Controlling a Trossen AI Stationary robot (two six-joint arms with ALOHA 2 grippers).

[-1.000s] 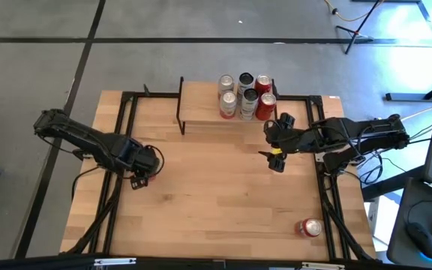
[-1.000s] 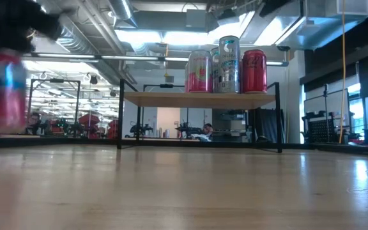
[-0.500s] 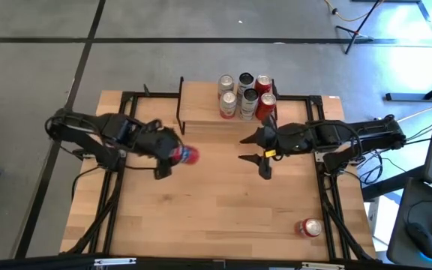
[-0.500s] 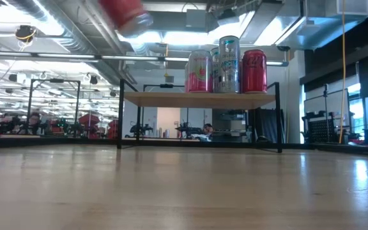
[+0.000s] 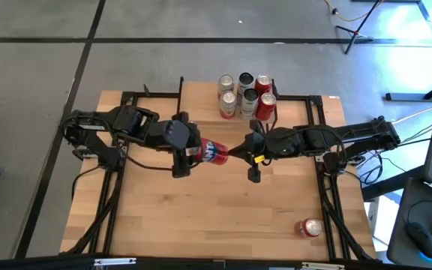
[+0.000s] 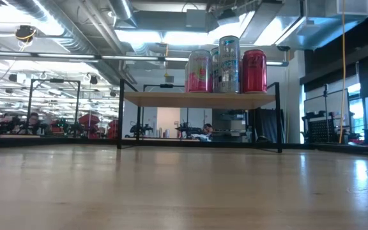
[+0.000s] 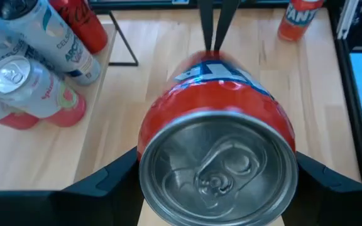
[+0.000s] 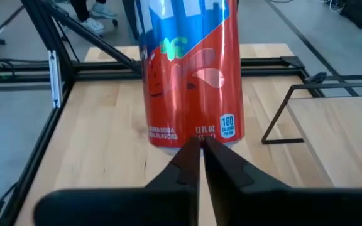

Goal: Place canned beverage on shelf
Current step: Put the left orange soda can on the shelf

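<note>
A red and blue canned beverage hangs tilted above the middle of the table, and my left gripper is shut on it. Its tab end faces the left wrist. My right gripper is shut, its tips right at the can's bottom rim, coming from the table's right. The shelf stands at the far edge on thin black legs, with several cans upright on its right end. The low view shows the shelf but no gripper. My left gripper pinches the can's curved wall just behind the tab end between its two fingers. They come slanting down from the table's left and lie along the can, which is lifted clear. My right gripper's shut tips meet the bottom rim; I cannot tell whether they touch.
Another red can stands on the table near the front right corner. Black frame rails run along both sides of the tabletop. Bare wood lies between the shelf and the near edge.
My left gripper has risen from low on the table's left and swung toward the middle and far side, carrying the can up and turning it to a slant. My right gripper has moved left from beside the shelf toward the can and has shut.
</note>
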